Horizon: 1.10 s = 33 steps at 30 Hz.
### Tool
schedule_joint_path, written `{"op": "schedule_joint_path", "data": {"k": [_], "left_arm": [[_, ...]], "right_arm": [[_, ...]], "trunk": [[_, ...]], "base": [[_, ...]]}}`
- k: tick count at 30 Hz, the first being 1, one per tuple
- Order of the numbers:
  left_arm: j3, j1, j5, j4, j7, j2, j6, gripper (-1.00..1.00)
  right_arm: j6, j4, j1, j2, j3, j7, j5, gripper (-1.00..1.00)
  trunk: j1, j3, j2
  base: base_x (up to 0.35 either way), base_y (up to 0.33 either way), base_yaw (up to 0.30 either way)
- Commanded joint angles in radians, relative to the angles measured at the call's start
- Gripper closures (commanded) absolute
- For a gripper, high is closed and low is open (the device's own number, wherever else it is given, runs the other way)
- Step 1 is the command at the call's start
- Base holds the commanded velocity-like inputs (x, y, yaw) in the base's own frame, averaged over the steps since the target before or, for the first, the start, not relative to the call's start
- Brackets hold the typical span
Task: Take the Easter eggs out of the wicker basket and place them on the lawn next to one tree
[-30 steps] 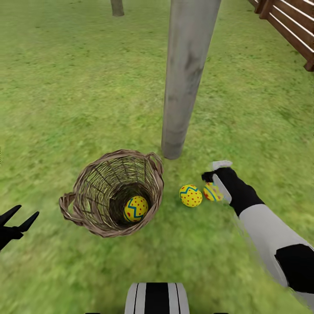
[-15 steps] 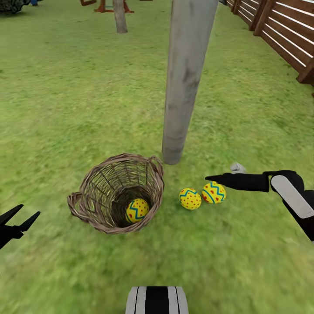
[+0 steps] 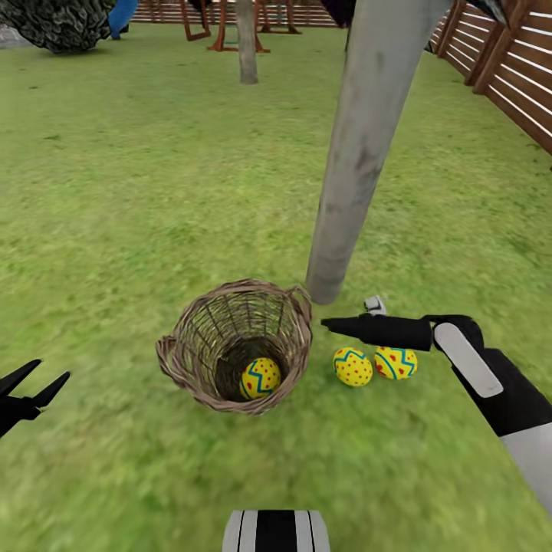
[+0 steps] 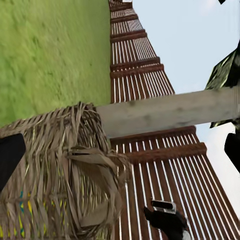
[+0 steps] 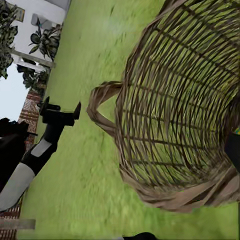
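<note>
Fenced garden lawn (image 3: pixel 138 192), play set (image 3: pixel 222 23)

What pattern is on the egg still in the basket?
Yellow with a blue zigzag band and red dots; the egg shows best in the head view, at the bottom of the wicker basket.

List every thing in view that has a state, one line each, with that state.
Basket: upright on the lawn, one egg inside.
Two eggs: out, lying on the grass beside the tree.
Left gripper: jaws open, empty, left of the basket.
Right gripper: empty, pointing toward the basket; jaw gap hard to judge.
</note>
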Motion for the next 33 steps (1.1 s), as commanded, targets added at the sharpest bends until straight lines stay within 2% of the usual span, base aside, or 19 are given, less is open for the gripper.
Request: {"op": "schedule_joint_path", "data": {"k": [1, 2, 3, 4, 5, 7, 8, 11, 14, 15, 17, 18, 19, 21, 24, 25, 29, 33], "left_arm": [[0.001, -0.001, -0.002, 0.001, -0.004, 0.0, 0.011, -1.0], [0.001, -0.001, -0.002, 0.001, -0.004, 0.0, 0.011, -1.0], [0.001, 0.0, -0.002, 0.001, -0.004, -0.001, 0.011, -1.0], [0.001, -0.001, -0.001, 0.001, -0.005, -0.001, 0.011, -1.0], [0.001, -0.001, -0.001, 0.001, -0.005, -0.001, 0.011, -1.0], [0.002, -0.001, 0.0, 0.0, -0.006, -0.001, 0.011, -1.0], [0.002, -0.001, 0.001, 0.0, -0.008, -0.001, 0.01, -1.0], [0.003, 0.0, 0.002, 0.0, -0.011, -0.001, 0.009, -1.0], [0.006, 0.0, 0.003, 0.0, -0.013, -0.002, 0.008, -1.0], [0.007, -0.001, 0.003, 0.001, -0.013, -0.003, 0.007, -1.0], [0.01, -0.001, 0.005, 0.001, -0.015, -0.007, 0.005, -1.0], [0.013, 0.0, 0.006, 0.002, -0.023, -0.01, 0.002, -1.0], [0.014, 0.0, 0.007, 0.003, -0.045, -0.011, 0.002, -1.0], [0.014, 0.0, 0.006, 0.003, -0.059, -0.011, 0.001, -1.0], [0.015, 0.0, 0.006, 0.003, -0.059, -0.011, 0.001, -1.0], [0.015, 0.0, 0.007, 0.002, -0.059, -0.01, 0.001, -1.0], [0.015, 0.0, 0.008, 0.003, -0.059, -0.01, 0.003, -1.0], [0.015, 0.0, 0.008, 0.004, -0.059, -0.01, 0.003, -1.0]], "right_arm": [[0.001, -0.001, 0.0, 0.041, 0.001, -0.063, 0.01, -1.0], [0.001, -0.001, 0.0, 0.053, 0.001, -0.081, 0.01, -1.0], [0.001, 0.0, 0.0, 0.075, 0.001, -0.118, 0.013, -1.0], [0.0, 0.0, 0.001, 0.189, 0.003, -0.369, 0.032, -1.0], [0.0, 0.0, 0.001, 0.232, 0.003, -0.474, 0.036, -1.0], [-0.001, -0.001, 0.001, 0.283, 0.004, -0.615, 0.038, -1.0], [-0.002, -0.001, 0.001, 0.321, 0.007, -0.737, 0.039, -1.0], [-0.002, -0.001, 0.001, 0.365, 0.037, -0.866, 0.041, -1.0], [-0.006, -0.001, -0.001, 0.385, 0.078, -0.962, 0.041, -1.0], [-0.008, -0.001, -0.003, 0.4, 0.101, -1.008, 0.041, -1.0], [-0.009, -0.001, -0.004, 0.433, 0.121, -1.076, 0.041, -1.0], [-0.009, 0.0, -0.005, 0.469, 0.133, -1.188, 0.042, -1.0], [-0.01, 0.0, -0.007, 0.504, 0.138, -1.341, 0.045, -1.0], [-0.01, 0.003, -0.014, 0.521, 0.14, -1.449, 0.044, -1.0], [-0.009, 0.014, -0.022, 0.534, 0.15, -1.527, 0.043, -1.0], [-0.008, 0.071, -0.058, 0.548, 0.173, -1.563, 0.042, -1.0], [-0.009, 0.104, -0.072, 0.562, 0.179, -1.601, 0.038, -1.0], [-0.01, 0.119, -0.074, 0.564, 0.178, -1.607, 0.035, -1.0]], "trunk": [[-0.001, 0.003, 0.0], [-0.001, 0.007, 0.0], [-0.002, 0.011, 0.0], [-0.002, 0.015, 0.001], [-0.002, 0.019, 0.001], [-0.003, 0.027, 0.001], [-0.004, 0.03, 0.002], [-0.005, 0.042, 0.002], [-0.006, 0.054, 0.003], [-0.006, 0.054, 0.003], [-0.006, 0.054, 0.003], [-0.006, 0.054, 0.003], [-0.006, 0.054, 0.003], [-0.006, 0.054, 0.003], [-0.006, 0.054, 0.003], [-0.006, 0.054, 0.003], [-0.006, 0.054, 0.003], [-0.006, 0.054, 0.003]], "base": [[0.0, 0.0, 0.243], [0.0, 0.0, 0.243], [0.0, 0.0, 0.243], [0.0, 0.0, 0.235], [0.0, 0.0, 0.233], [0.0, 0.0, 0.233], [0.0, 0.0, 0.252], [0.0, 0.0, 0.275], [0.0, 0.0, 0.289], [0.0, 0.0, 0.292], [0.0, 0.0, 0.288], [0.0, 0.0, 0.143], [0.0, 0.0, 0.037], [0.0, 0.0, 0.018], [0.022, 0.003, 0.005], [0.242, 0.125, 0.0], [0.269, 0.186, 0.0], [0.269, 0.227, 0.0]]}}
